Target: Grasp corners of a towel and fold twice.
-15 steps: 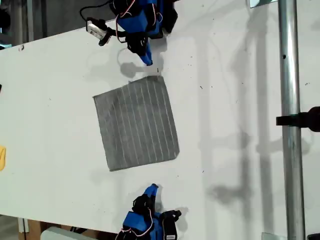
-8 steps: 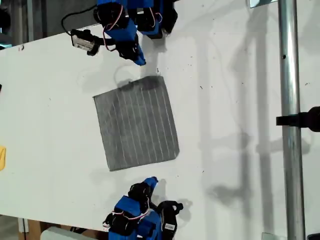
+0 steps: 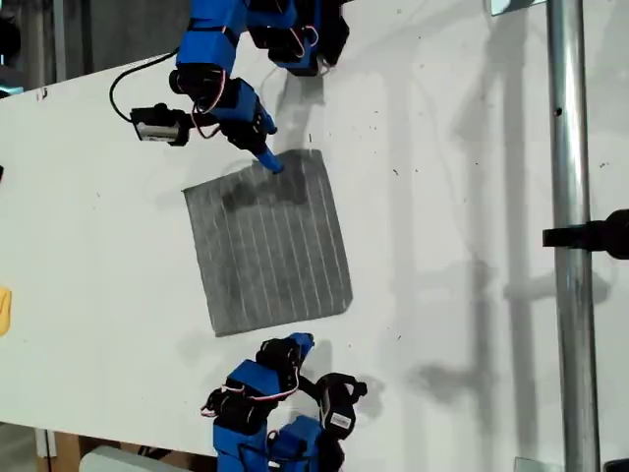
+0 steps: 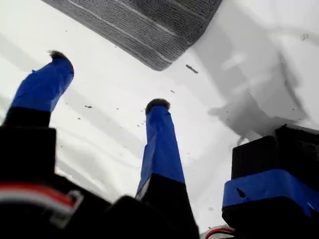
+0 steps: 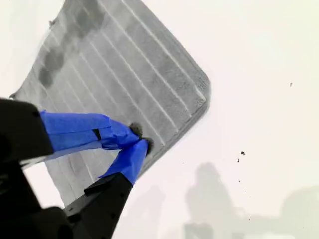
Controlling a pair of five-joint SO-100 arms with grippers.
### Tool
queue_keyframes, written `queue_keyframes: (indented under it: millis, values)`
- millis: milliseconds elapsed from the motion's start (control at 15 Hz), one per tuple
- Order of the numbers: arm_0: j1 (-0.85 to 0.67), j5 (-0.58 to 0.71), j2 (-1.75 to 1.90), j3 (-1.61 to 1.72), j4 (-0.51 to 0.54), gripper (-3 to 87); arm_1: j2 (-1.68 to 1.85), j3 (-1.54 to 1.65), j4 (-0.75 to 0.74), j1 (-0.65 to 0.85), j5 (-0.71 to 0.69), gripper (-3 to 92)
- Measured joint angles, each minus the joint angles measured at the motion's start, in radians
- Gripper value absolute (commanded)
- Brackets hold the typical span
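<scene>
The grey striped towel lies flat on the white table, all of its corners showing in the exterior view. My first gripper reaches in from the top of the exterior view. It is open, its blue fingertips apart over the towel just inside its far edge, near one corner. My second gripper stands shut at the bottom of the exterior view, a short way off the towel's near edge. In the first wrist view a rounded corner lies ahead of the gripper, untouched.
A metal pole with a black clamp runs down the exterior view's right. A small yellow object sits at that view's left edge. A dark cable trails beside the first arm.
The first arm has swung toward the exterior view's left and come down, bringing its open tips onto the towel's far edge. The second arm has shifted slightly near the towel's near edge.
</scene>
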Motion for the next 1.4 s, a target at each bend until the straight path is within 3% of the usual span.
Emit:
queue_keyframes:
  millis: [400, 800, 867, 1000, 1067, 1400]
  values:
    - [-0.002, 0.018, -0.057, -0.069, 0.051, 1.0, -0.149, 0.327, -0.388, -0.021, 0.031, 30.0]
    - [-0.002, 0.025, -0.057, -0.069, 0.086, 1.2, -0.377, 0.342, -0.583, -0.046, 0.06, 27.9]
    - [-0.002, 0.025, -0.057, -0.069, 0.091, 1.3, -0.397, 0.344, -0.604, -0.046, 0.058, 25.4]
    - [-0.002, 0.017, -0.057, -0.069, 0.098, 1.6, -0.4, 0.344, -0.614, -0.044, 0.06, 5.0]
    - [-0.002, 0.009, -0.057, -0.069, 0.103, 2.1, -0.4, 0.344, -0.629, -0.044, 0.06, -0.3]
    - [-0.002, -0.026, -0.057, -0.069, 0.141, 6.5, -0.4, 0.342, -0.689, -0.051, 0.064, -0.3]
